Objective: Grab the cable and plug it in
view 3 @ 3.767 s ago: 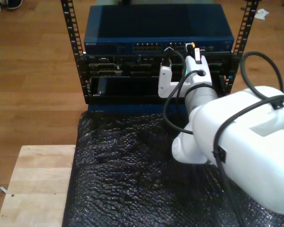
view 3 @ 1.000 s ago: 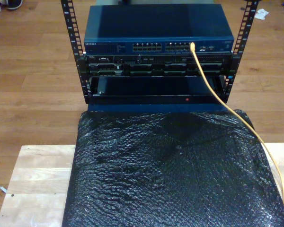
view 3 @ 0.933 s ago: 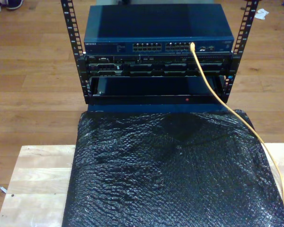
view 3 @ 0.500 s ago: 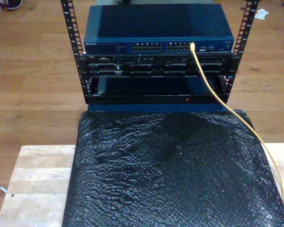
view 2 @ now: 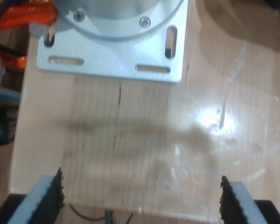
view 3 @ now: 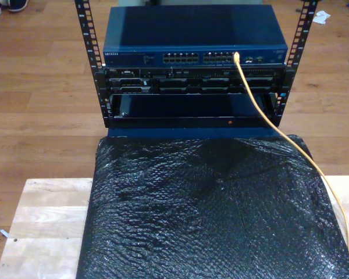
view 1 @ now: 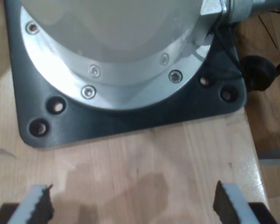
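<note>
Currently: thin yellow-orange network cable [view 3: 262, 110], one end plugged into blue rack-mounted switch [view 3: 195, 32], trailing over black bubble-wrap sheet [view 3: 215, 209] toward the exterior view's right. My first tool [view 1: 133, 205] and my second tool [view 2: 140, 196]: wide apart, empty, above pale wooden counter [view 1: 144, 158]

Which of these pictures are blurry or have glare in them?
Second wrist view: the wooden tabletop looks smeared, with a bright glare patch. First wrist view: sharper, with soft shadows on the wood below the black base plate. Exterior view: fairly crisp; the black bubble wrap glints with small highlights.
</note>
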`<state>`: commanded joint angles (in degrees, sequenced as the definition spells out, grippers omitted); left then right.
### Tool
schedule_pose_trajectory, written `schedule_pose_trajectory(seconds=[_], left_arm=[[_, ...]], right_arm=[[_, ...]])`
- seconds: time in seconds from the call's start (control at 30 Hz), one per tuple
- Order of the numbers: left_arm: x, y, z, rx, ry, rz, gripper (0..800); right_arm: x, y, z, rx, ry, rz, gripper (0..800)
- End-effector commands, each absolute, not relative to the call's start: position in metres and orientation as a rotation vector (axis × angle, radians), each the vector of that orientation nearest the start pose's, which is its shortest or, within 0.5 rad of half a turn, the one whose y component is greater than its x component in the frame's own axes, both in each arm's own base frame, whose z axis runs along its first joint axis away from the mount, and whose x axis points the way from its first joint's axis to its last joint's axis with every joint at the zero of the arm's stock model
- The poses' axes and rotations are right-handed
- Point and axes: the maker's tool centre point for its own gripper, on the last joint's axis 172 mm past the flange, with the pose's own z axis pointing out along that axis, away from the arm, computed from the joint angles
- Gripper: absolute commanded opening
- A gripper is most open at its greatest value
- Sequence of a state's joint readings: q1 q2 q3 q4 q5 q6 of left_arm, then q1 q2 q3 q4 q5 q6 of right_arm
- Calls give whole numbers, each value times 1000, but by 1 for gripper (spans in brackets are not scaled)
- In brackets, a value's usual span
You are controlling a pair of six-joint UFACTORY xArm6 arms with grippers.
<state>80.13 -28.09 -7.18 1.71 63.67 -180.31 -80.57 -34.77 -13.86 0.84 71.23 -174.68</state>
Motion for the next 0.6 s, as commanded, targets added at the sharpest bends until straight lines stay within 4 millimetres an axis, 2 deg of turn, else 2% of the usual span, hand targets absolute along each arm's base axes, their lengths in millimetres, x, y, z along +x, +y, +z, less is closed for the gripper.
schedule_pose_trajectory(seconds=[0.17,0.3,0.43,0.6], left_arm=[[14,113,36,-2232,2687,-537,800],[14,113,36,-2232,2687,-537,800],[14,113,36,-2232,2687,-537,800],[14,113,36,-2230,2689,-537,800]], right_arm=[[29,-154,68,2329,2472,395,794],[29,-153,64,2322,2474,387,794],[27,-145,52,2316,2483,386,797],[27,-153,33,2284,2442,299,797]])
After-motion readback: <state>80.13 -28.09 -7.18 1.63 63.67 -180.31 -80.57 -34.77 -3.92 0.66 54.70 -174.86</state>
